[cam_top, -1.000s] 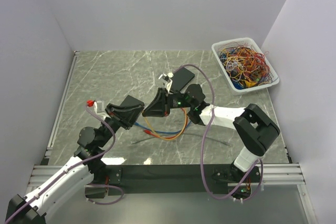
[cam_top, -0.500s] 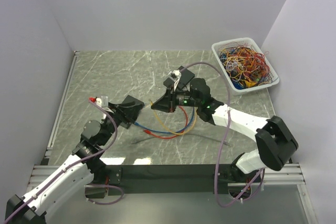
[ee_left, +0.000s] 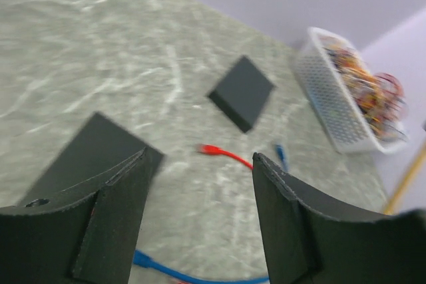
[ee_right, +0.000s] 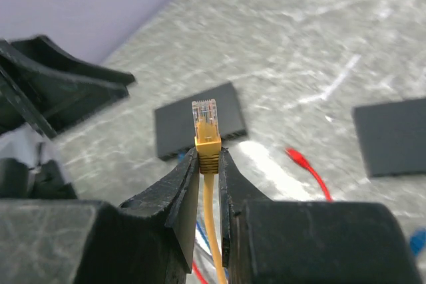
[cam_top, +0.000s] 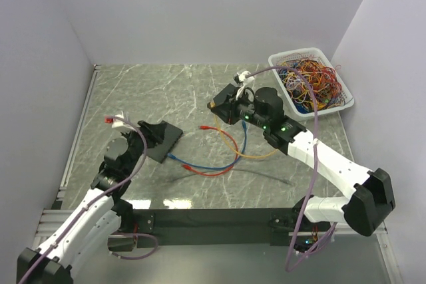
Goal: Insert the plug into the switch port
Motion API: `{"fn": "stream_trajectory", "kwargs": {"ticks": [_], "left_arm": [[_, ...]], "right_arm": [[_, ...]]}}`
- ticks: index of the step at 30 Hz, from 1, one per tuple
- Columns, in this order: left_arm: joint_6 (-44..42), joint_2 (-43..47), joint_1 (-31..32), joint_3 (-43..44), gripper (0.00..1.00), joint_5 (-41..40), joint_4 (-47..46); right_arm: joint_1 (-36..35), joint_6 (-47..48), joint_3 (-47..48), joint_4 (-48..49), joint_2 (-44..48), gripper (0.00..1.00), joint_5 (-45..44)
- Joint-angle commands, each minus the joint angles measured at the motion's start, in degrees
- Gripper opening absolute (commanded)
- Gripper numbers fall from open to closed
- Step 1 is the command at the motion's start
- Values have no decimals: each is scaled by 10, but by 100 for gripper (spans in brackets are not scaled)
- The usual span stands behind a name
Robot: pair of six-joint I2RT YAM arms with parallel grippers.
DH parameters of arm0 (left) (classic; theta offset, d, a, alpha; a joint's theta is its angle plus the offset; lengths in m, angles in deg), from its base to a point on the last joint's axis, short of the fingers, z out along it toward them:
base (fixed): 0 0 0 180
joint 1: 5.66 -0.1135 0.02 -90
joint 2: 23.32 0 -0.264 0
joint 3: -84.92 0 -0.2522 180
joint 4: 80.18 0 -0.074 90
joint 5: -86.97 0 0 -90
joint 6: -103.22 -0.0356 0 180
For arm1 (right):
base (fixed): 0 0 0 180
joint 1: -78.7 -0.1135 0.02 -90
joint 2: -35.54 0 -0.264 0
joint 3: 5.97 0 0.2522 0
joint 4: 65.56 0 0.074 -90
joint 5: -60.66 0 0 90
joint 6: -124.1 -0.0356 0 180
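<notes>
The right fingers (ee_right: 188, 167) are pinched shut on the yellow cable (ee_right: 213, 244) just behind its plug (ee_right: 205, 118), which sticks up past the tips, above the table (cam_top: 166, 91). Beyond the plug a black box (ee_right: 172, 130) lies flat, and a second box (ee_right: 393, 134) lies off to the right. The left fingers (ee_left: 126, 204) gape wide, holding nothing, well apart from the plug.

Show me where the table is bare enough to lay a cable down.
Bare: far-left table between back wall and left switch; near strip below grey cable. Crowded: centre, under looped cables, and beside the basket.
</notes>
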Motion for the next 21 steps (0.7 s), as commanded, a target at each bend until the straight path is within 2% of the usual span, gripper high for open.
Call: {"fn": "stream_trajectory", "kwargs": {"ticks": [1,6,9,12,21], "left_arm": [[18,-29,-57,39,68,33,19],[56,-116,-140,45,68,91,1],[62,-165,-166,37,66,121,-31],[62,-203,-178,37,66,122,-52],[54,-296,-201,52,67,124,-93]], "right_arm": [[1,21,11,-39,-31,0,-59],[-6,14,27,-48,-116,0,-84],[-30,25,56,-70,-171,0,-110],[-62,38,86,-85,-223,0,-139],[-117,58,174,-120,-354,0,-153]]}}
